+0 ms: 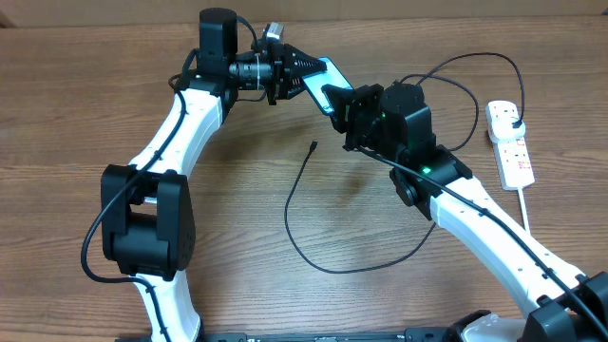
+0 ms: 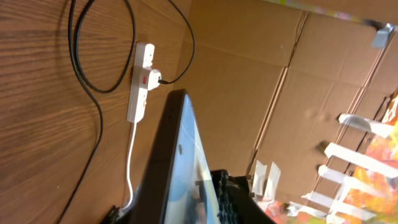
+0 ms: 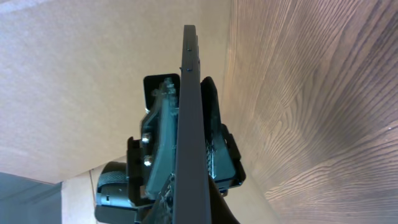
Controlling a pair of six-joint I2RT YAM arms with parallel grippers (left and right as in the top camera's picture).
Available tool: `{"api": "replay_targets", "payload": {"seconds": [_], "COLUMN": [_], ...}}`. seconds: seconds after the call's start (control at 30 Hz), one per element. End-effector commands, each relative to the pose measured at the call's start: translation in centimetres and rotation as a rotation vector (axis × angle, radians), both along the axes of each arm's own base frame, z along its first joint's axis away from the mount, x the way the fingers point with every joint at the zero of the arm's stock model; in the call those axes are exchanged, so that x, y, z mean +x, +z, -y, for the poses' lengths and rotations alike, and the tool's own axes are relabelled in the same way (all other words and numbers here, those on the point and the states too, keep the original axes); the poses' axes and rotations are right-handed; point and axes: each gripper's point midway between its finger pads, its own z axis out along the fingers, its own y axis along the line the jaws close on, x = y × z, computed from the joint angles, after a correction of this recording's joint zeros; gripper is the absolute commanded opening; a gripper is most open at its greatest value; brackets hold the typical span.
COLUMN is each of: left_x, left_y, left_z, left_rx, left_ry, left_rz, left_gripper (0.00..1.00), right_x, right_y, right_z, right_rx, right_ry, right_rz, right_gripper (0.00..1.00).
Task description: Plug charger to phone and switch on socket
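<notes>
The phone [image 1: 329, 72], its light blue screen lit, is held in the air above the back of the table between both grippers. My left gripper [image 1: 302, 72] is closing on its far end. My right gripper [image 1: 340, 101] is shut on its near end. In the left wrist view the phone [image 2: 181, 149] runs edge-on from my fingers [image 2: 208, 202]. In the right wrist view the phone [image 3: 189, 106] is a thin dark edge. The charger's cable [image 1: 302, 242] lies looped on the table, its small tip [image 1: 313, 145] free and its plug in the socket [image 1: 513, 152].
The socket [image 2: 140, 84] with its white cord and the black cable [image 2: 93, 93] also show in the left wrist view. A cardboard wall [image 2: 249, 74] stands behind the table. The right arm [image 1: 475, 209] stretches across the right side.
</notes>
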Motion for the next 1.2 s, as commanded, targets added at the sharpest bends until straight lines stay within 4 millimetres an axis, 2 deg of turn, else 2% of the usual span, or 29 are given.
{"api": "replay_targets", "payload": {"seconds": [0.0,0.17,0.27,0.37,0.43,0.47,0.53,0.73,1.0,1.17], "left_x": [0.1,0.3,0.3,0.5,0.6,0.6,0.9,1.8,1.0,0.1], "left_y": [0.7,0.6,0.6,0.5,0.4,0.5,0.5,0.7,2.0,2.8], "left_z": [0.1,0.1,0.1,0.0,0.0,-0.2,-0.6,-3.7,-10.8,-13.8], "left_rx": [-0.002,-0.001,-0.001,0.008,0.010,0.012,0.019,0.040,-0.040,-0.105], "left_ry": [0.002,0.014,0.016,0.031,0.032,0.032,0.032,0.028,-0.026,-0.042], "left_rz": [0.019,-0.004,-0.006,-0.004,0.005,0.016,0.058,0.248,0.413,0.431], "left_gripper": [0.18,0.04,0.04,0.04,0.04,0.04,0.04,0.04,0.04,0.04], "right_x": [0.1,0.0,0.0,0.0,0.0,0.0,0.0,0.1,-0.2,-1.5], "right_y": [1.6,1.6,1.6,1.6,1.6,1.6,1.5,0.7,-3.8,-5.2], "right_z": [0.1,0.1,0.1,0.1,0.1,0.1,0.1,0.9,4.9,4.4], "right_rx": [0.022,0.022,0.022,0.022,0.021,0.021,0.018,-0.113,-0.514,-0.690], "right_ry": [-0.017,-0.016,-0.016,-0.015,-0.015,-0.012,-0.012,0.022,0.146,0.328], "right_rz": [0.034,0.034,0.034,0.035,0.034,0.032,0.027,0.086,0.133,0.222], "right_gripper": [0.04,0.04,0.08,0.23,0.46,0.53,0.61,0.67,0.63,0.59]}}
